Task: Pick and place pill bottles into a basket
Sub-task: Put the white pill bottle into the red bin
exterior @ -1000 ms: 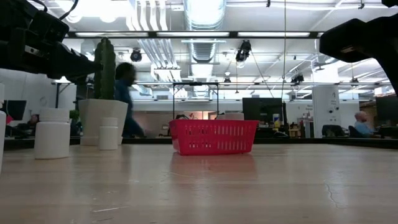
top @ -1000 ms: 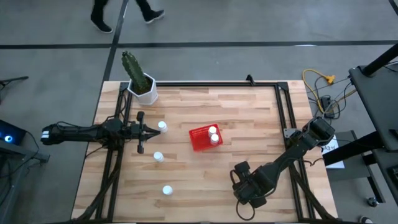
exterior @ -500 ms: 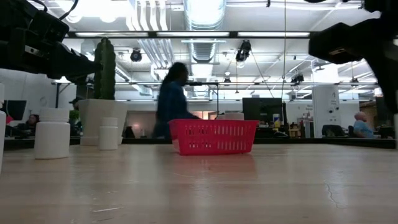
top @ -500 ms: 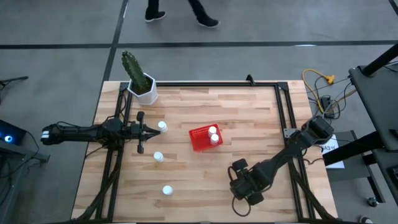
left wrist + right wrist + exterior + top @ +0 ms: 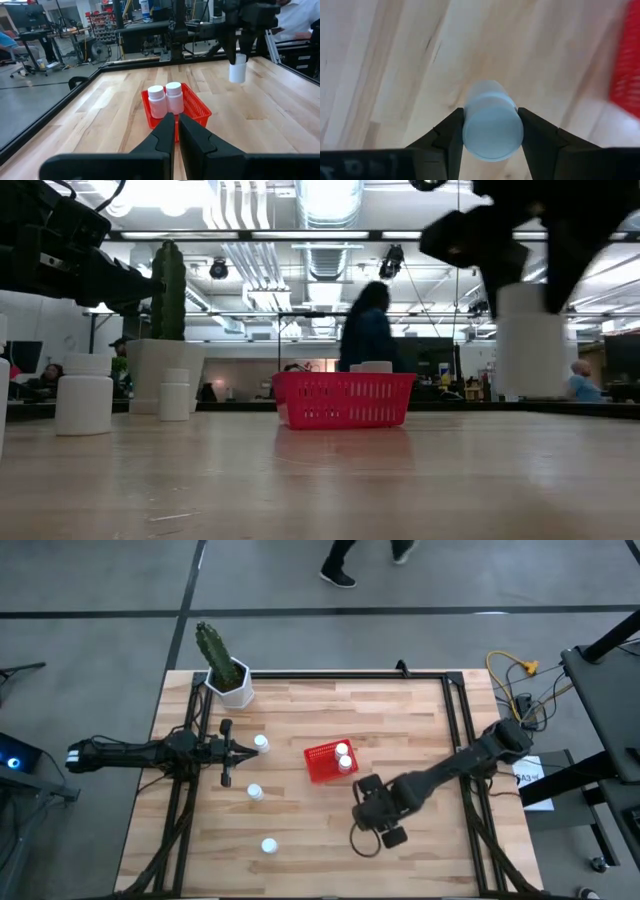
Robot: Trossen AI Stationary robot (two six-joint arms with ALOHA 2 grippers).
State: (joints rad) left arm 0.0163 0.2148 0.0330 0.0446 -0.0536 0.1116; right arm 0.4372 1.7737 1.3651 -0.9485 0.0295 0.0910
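While clamped in the right gripper (image 5: pixel 490 131), unlabelled pill bottle (image 5: pixel 492 129); left gripper (image 5: pixel 173 121) pinched closed.

Red basket (image 5: pixel 330 762) at table centre, two pill bottles (image 5: pixel 166 97) filling its right end; its left end is open. Bare wood lies between the basket and the right gripper (image 5: pixel 372 818) with its carried bottle (image 5: pixel 492 127). Left of the basket stand three loose bottles (image 5: pixel 255 792), the left gripper (image 5: pixel 240 749) and a cactus pot (image 5: pixel 234 683).
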